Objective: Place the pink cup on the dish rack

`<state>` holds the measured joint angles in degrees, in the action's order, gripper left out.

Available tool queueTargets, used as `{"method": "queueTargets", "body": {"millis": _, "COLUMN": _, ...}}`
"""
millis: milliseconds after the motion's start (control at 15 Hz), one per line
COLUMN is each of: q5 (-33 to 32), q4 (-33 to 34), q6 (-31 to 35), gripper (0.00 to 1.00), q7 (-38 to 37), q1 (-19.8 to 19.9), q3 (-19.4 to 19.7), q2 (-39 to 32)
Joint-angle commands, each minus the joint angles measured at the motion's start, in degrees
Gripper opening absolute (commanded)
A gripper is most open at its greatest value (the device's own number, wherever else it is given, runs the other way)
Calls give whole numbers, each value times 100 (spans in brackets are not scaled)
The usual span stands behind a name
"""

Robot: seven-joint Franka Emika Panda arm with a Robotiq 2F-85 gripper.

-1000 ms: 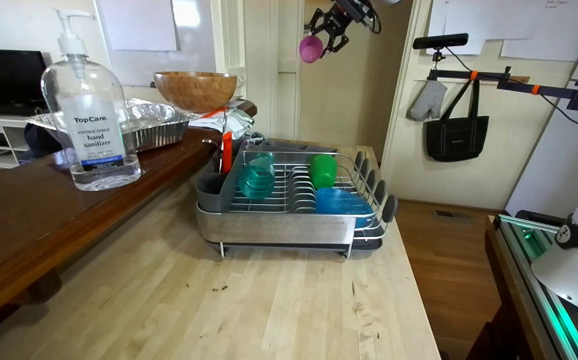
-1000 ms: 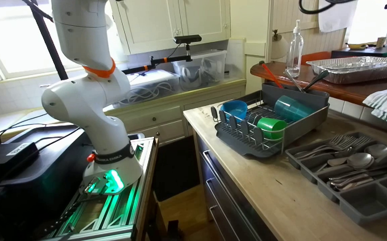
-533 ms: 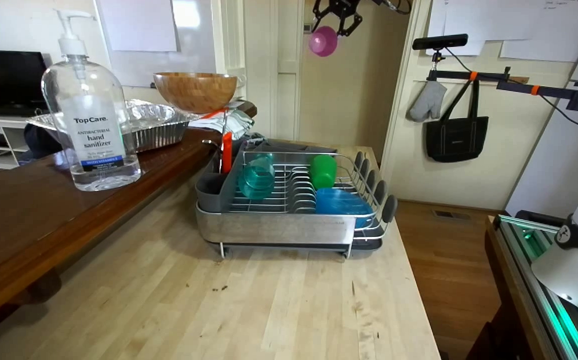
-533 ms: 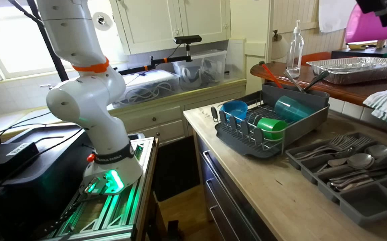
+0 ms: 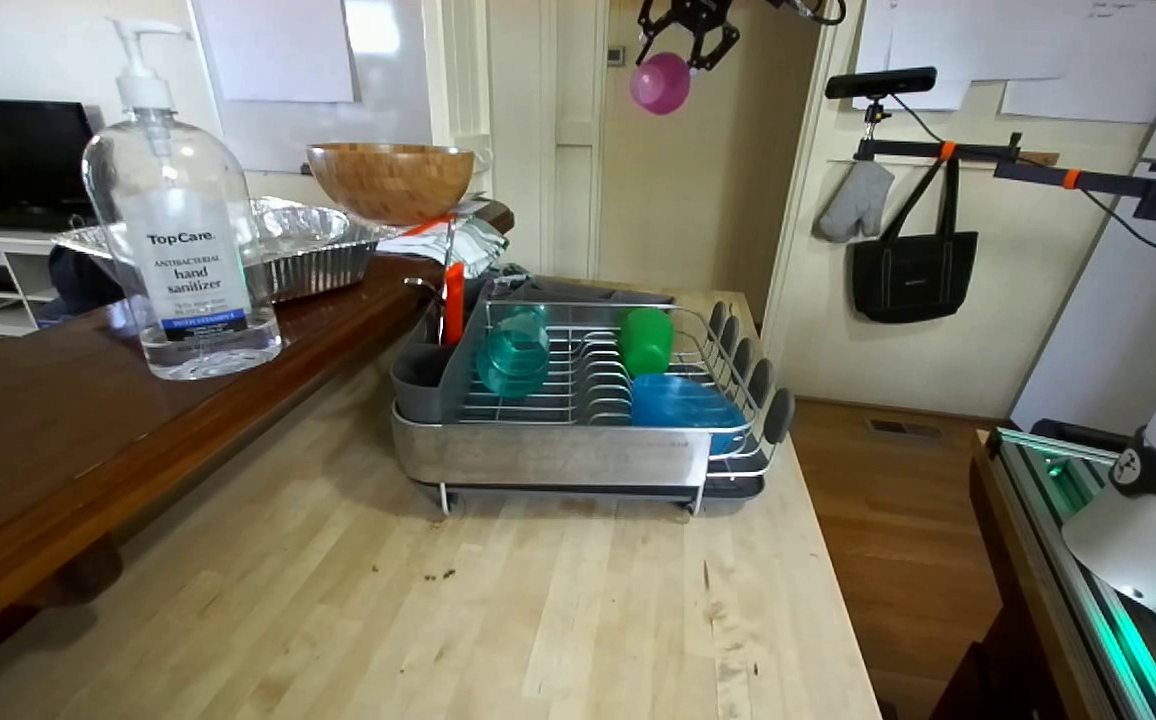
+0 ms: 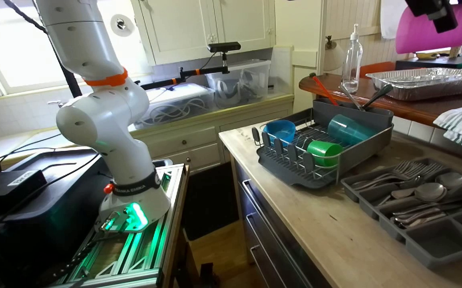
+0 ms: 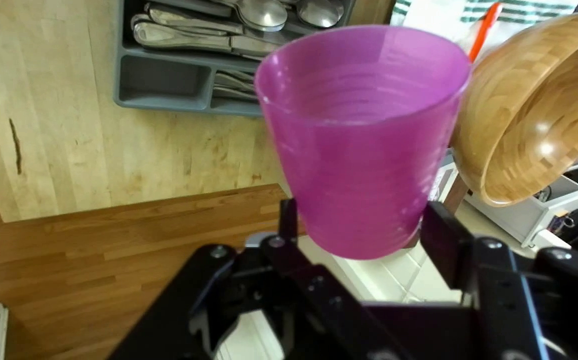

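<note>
In the wrist view, the gripper (image 7: 364,220) holds the pink cup (image 7: 364,150), pressing it from both sides near its base, and the mouth of the cup is turned to the top of the frame. In an exterior view, this cup is in the air near the upper edge, a little right of centre. It is well apart from the dish rack (image 5: 558,455), which stands mid-frame and carries a teal cup (image 5: 515,352) and a green cup (image 5: 646,342).
</note>
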<state>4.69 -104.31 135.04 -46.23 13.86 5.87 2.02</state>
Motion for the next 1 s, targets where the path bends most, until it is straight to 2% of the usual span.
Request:
{"method": "queueTargets", "body": {"millis": 0, "q5": -1542, "q4": -166, "q6": 354, "gripper": 38, "q7": -926, "q1": -278, "q3": -95, "q2": 250}}
{"method": "queueTargets", "body": {"millis": 67, "q5": -2003, "q4": -194, "q6": 338, "gripper": 38, "q7": -1163, "q1": 5, "q3": -481, "q2": 348}}
{"method": "queueTargets", "body": {"millis": 133, "q5": -2473, "q4": -227, "q6": 250, "gripper": 38, "q7": -1399, "q1": 72, "q3": -662, "q2": 462}}
{"method": "queueTargets", "body": {"millis": 333, "q5": -3871, "q4": -528, "q6": 64, "gripper": 38, "q7": -2280, "q1": -13, "q3": -1258, "q2": 829}}
{"method": "queueTargets", "body": {"millis": 400, "q5": -4314, "q4": -546, "q6": -77, "gripper": 38, "q7": -2650, "q1": -384, "q3": -1176, "q2": 875}}
{"method": "queueTargets", "body": {"millis": 533, "q5": -4811, "q4": -625, "q6": -381, "gripper": 38, "q7": -3208, "q1": -641, "q3": -1538, "q2": 924}}
{"method": "queueTargets", "body": {"millis": 933, "q5": -5562, "q4": -508, "q6": -1480, "gripper": 38, "q7": -4263, "q1": -1557, "q3": -2197, "q2": 566}}
